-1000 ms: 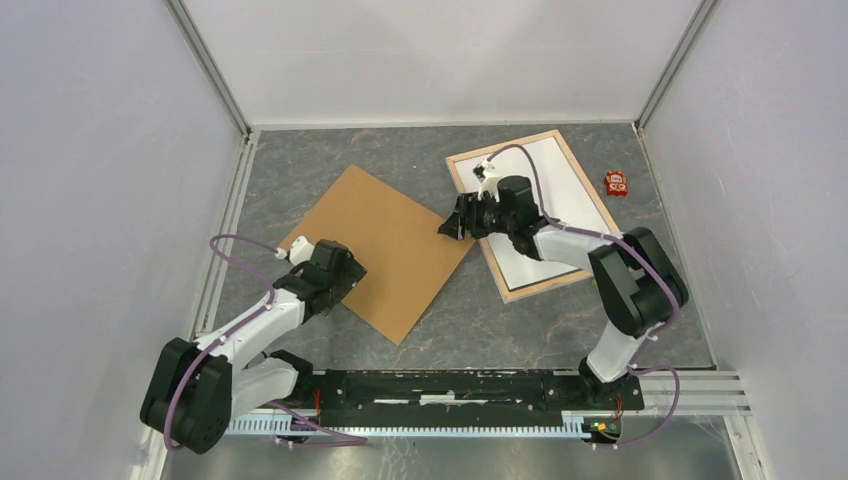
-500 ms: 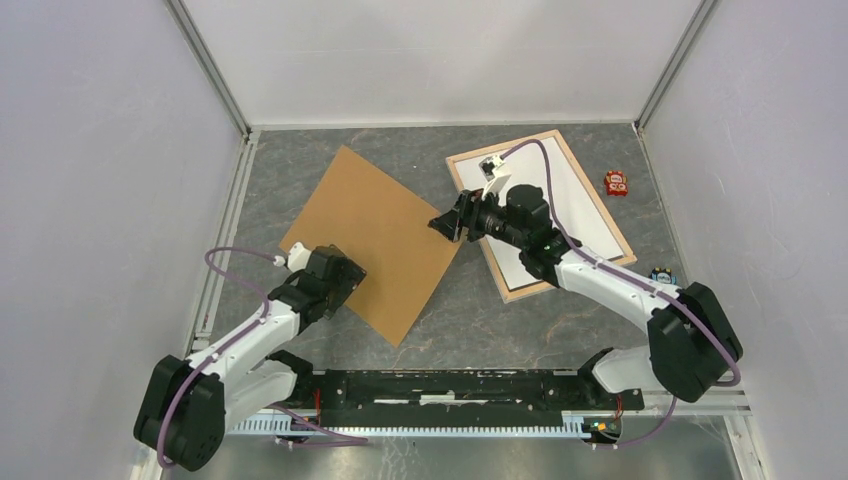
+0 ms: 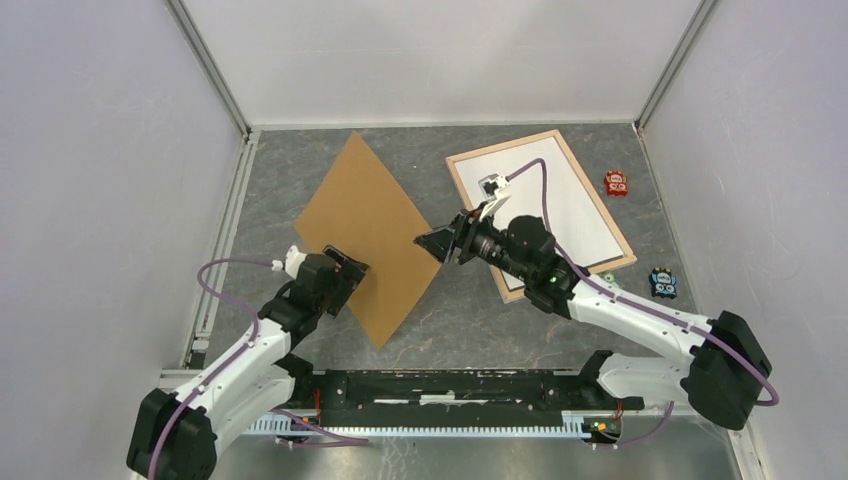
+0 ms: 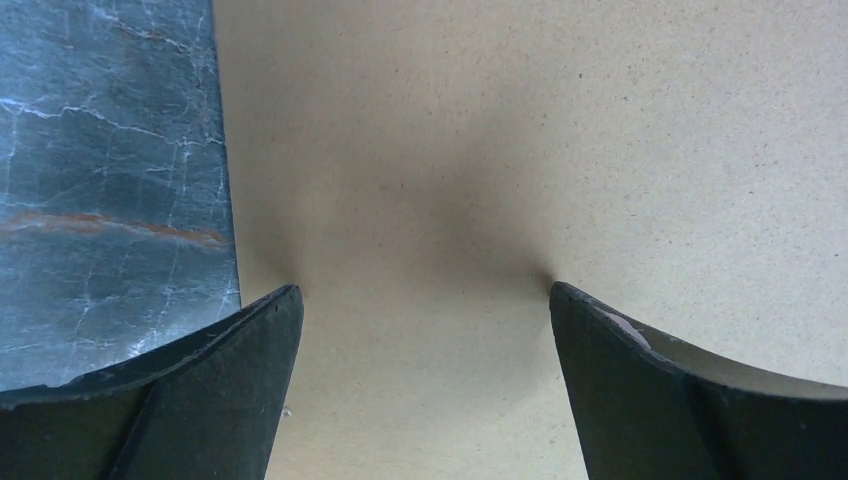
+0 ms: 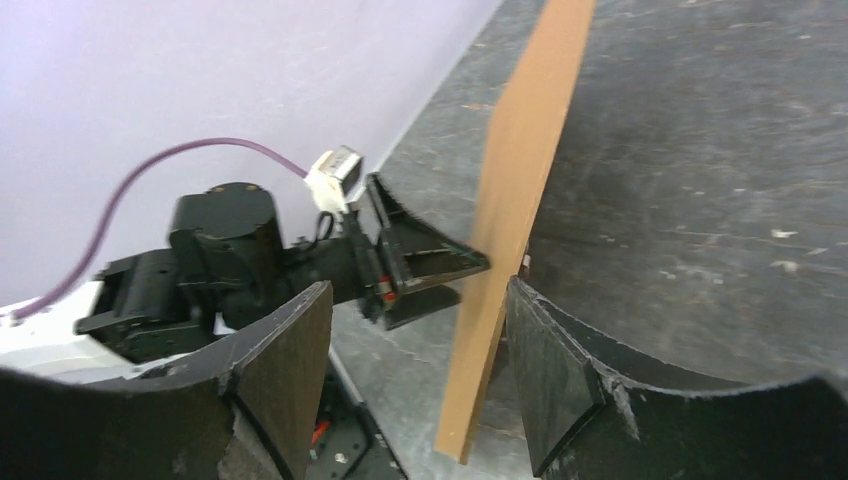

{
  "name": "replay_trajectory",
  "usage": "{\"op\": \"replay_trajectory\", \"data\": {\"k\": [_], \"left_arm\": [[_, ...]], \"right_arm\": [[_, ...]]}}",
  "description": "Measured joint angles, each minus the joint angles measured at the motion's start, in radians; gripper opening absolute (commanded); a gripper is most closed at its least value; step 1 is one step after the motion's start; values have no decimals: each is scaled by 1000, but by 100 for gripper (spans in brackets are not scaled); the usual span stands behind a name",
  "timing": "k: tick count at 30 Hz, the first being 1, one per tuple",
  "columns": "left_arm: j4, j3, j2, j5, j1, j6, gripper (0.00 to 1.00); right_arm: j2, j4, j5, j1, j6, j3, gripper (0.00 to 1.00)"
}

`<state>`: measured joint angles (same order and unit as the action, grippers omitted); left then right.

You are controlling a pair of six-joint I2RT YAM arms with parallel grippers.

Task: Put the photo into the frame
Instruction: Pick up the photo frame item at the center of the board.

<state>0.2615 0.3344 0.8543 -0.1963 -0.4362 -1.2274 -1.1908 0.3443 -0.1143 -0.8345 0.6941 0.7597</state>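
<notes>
Top external: frame [image 3: 500, 146] lies just right of right gripper [image 3: 426, 241] (untouched).

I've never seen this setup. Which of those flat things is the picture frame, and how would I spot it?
Look at the grey marbled table, toward its far right corner. The frame lies flat there, a large rectangle with a white inside. Unlike the plain brown board to its left, it has a narrow pale wooden border.
</notes>
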Motion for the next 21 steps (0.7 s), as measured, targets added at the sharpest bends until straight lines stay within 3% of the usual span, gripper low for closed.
{"op": "replay_trajectory", "data": {"k": [5, 12, 21], "left_arm": [[-16, -23, -62, -8, 1, -29, 100], [-20, -39, -134, 68, -14, -48, 100], [40, -40, -212, 85, -16, -63, 100]], "right_arm": [[11, 90, 14, -89, 89, -37, 67], [-72, 87, -67, -246, 177, -17, 67], [-135, -208, 234, -383, 171, 208, 70]]}}
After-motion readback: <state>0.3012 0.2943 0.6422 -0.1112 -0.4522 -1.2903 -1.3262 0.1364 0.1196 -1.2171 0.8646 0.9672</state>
